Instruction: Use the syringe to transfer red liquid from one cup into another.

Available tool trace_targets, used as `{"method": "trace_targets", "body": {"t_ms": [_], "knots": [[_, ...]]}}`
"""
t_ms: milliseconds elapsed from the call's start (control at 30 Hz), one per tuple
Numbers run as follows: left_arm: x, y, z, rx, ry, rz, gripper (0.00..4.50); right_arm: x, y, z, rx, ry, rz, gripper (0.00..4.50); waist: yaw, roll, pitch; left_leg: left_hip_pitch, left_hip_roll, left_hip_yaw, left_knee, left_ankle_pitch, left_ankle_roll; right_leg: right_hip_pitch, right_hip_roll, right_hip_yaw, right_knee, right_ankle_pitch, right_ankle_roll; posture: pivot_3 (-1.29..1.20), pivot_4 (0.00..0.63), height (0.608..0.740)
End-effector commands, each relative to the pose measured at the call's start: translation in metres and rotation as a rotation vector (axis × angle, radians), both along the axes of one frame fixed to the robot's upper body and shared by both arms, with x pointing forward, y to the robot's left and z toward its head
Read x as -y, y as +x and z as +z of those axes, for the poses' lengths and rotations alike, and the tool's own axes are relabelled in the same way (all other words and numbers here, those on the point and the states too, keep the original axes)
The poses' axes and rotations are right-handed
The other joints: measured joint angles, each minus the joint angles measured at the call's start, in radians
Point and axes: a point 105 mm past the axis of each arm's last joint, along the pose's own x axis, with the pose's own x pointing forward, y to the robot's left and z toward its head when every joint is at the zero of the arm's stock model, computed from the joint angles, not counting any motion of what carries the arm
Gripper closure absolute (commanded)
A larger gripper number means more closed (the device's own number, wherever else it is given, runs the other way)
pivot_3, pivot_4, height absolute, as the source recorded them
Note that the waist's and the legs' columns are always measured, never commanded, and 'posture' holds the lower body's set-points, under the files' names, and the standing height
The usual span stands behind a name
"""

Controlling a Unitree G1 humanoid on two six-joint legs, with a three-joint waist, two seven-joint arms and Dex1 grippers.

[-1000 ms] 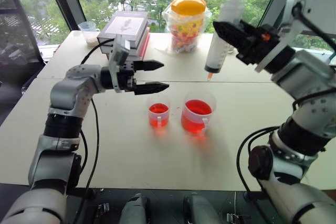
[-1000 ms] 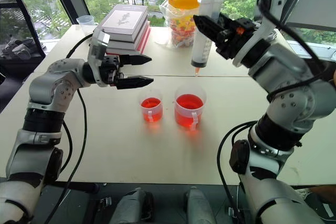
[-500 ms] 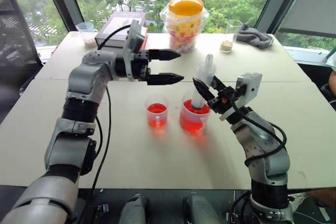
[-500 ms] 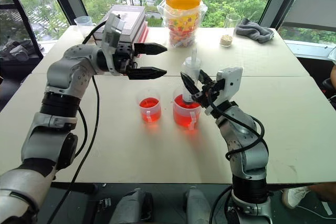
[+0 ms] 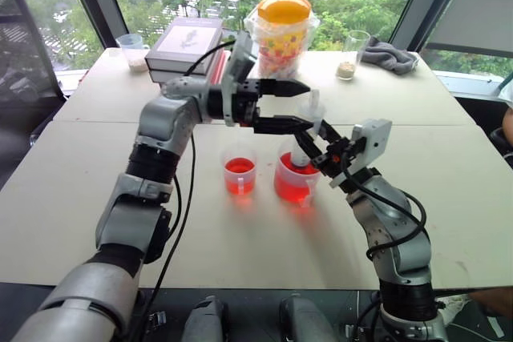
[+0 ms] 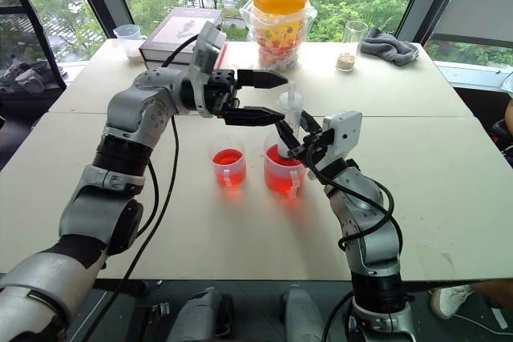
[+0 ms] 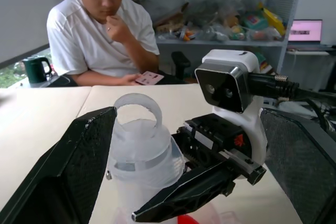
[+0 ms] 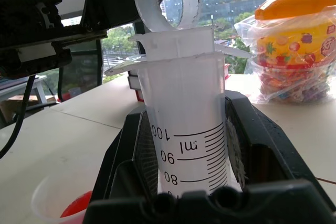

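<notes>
The syringe (image 5: 307, 138) stands upright with its tip down in the wider cup (image 5: 295, 182), which holds red liquid (image 5: 290, 190). My right gripper (image 5: 311, 146) is shut on its clear barrel (image 8: 188, 145). The white plunger ring (image 7: 139, 115) sticks up above that grip. My left gripper (image 5: 308, 105) is open and points level from the left, one finger on each side of the plunger top, and I cannot tell if it touches it. The narrower cup (image 5: 240, 175), also holding red liquid, stands just left of the wider one. The syringe tip is hidden inside the cup.
A candy jar with an orange lid (image 5: 282, 34), a stack of books (image 5: 183, 44), a small clear cup (image 5: 132, 50), a glass with tan grains (image 5: 353, 54) and a grey cloth (image 5: 390, 58) sit along the table's far side. A person (image 7: 100, 30) sits at a table beyond.
My right arm came down from high up and set the syringe into the wider cup, then stayed still. My left gripper moved right, up to the plunger top.
</notes>
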Motion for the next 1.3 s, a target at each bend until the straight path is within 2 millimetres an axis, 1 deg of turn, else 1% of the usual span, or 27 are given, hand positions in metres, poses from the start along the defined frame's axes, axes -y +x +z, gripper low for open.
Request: {"method": "trace_targets", "body": {"t_ms": [33,167,300,333,367,433,467,533,567,600,667,800,1067,1300], "knots": [[0.009,-0.005,0.008,0.041,0.027,-0.028,0.00,-0.002,-0.004,0.010,0.052,-0.005,0.008,3.12,0.000,0.000,0.000,0.000,0.000,0.000,0.000,0.000,0.000,0.000,0.000,0.000,0.000,0.000,0.000,0.00,0.150,0.740],[0.014,-0.006,0.004,0.030,0.046,-0.039,0.00,-0.003,-0.005,0.010,0.053,-0.012,0.007,3.12,0.001,0.000,0.000,0.000,0.000,0.000,0.000,0.000,0.000,0.000,0.000,0.000,0.000,0.000,0.000,0.00,0.150,0.740],[0.018,-0.006,0.006,0.020,0.034,-0.038,0.00,-0.005,-0.004,0.009,0.052,-0.018,0.008,3.12,0.001,0.000,0.000,0.000,0.000,0.000,0.000,0.000,0.000,0.000,0.000,0.000,0.000,0.000,0.000,0.00,0.150,0.740],[0.019,-0.004,0.007,0.017,0.032,-0.029,0.55,-0.005,-0.005,0.009,0.052,-0.018,0.008,3.12,0.002,0.000,0.000,0.000,0.000,0.000,0.000,0.000,0.000,0.000,0.000,0.000,0.000,0.000,0.000,0.00,0.150,0.740],[0.021,-0.003,0.007,0.015,0.029,-0.023,0.87,-0.005,-0.005,0.009,0.051,-0.019,0.009,3.12,0.002,0.000,0.000,0.000,0.000,0.000,0.000,0.000,0.000,0.000,0.000,0.000,0.000,0.000,0.000,0.00,0.150,0.740],[0.023,-0.002,0.009,0.014,0.022,-0.019,1.89,-0.005,-0.005,0.008,0.048,-0.022,0.011,3.12,0.002,0.000,0.000,0.000,0.000,0.000,0.000,0.000,0.000,0.000,0.000,0.000,0.000,0.000,0.000,0.00,0.150,0.740],[0.024,-0.002,0.010,0.012,0.017,-0.017,2.51,-0.006,-0.005,0.007,0.044,-0.025,0.014,3.12,0.001,0.000,0.000,0.000,0.000,0.000,0.000,0.000,0.000,0.000,0.000,0.000,0.000,0.000,0.000,0.00,0.150,0.740],[0.025,-0.001,0.011,0.012,0.012,-0.013,3.50,-0.007,-0.005,0.006,0.038,-0.030,0.020,3.12,0.000,0.000,0.000,0.000,0.000,-0.001,0.000,0.000,0.000,0.000,0.000,0.000,0.000,0.000,0.000,0.00,0.150,0.740],[0.026,-0.001,0.011,0.013,0.010,-0.011,4.08,-0.007,-0.006,0.005,0.034,-0.031,0.023,3.12,0.000,0.000,0.000,0.000,0.000,-0.001,0.000,0.000,0.000,0.000,0.000,0.000,0.000,0.000,0.000,0.00,0.150,0.740],[0.026,-0.001,0.011,0.015,0.007,-0.009,4.48,-0.008,-0.006,0.005,0.030,-0.031,0.026,3.12,0.001,0.000,0.000,0.000,0.000,-0.001,0.000,0.000,0.000,0.000,0.000,0.000,0.000,0.000,0.000,0.00,0.150,0.740],[0.026,0.000,0.013,0.027,-0.003,-0.001,4.48,-0.009,-0.006,0.002,0.013,-0.035,0.041,3.12,0.002,0.000,0.000,0.000,0.000,-0.001,0.000,0.000,0.000,0.000,0.000,0.000,0.000,0.000,0.000,0.00,0.150,0.740],[0.026,0.003,0.025,0.064,-0.038,0.026,4.48,-0.013,-0.008,-0.003,-0.030,-0.038,0.075,3.12,0.003,0.000,0.000,0.000,0.000,-0.001,0.000,0.000,0.000,0.000,0.000,0.000,0.000,0.000,0.000,0.00,0.150,0.740],[0.023,0.010,0.042,0.107,-0.072,0.066,4.48,-0.017,-0.010,-0.012,-0.086,-0.052,0.118,3.12,0.002,0.000,0.000,0.000,0.000,-0.001,0.000,0.000,0.000,0.000,0.000,0.000,0.000,0.000,0.000,0.00,0.150,0.740],[0.017,0.017,0.054,0.129,-0.102,0.106,4.48,-0.017,-0.013,-0.020,-0.122,-0.061,0.134,3.12,0.003,0.000,0.000,0.000,0.000,-0.001,0.000,0.000,0.000,0.000,0.000,0.000,0.000,0.000,0.000,0.00,0.150,0.740]]}}
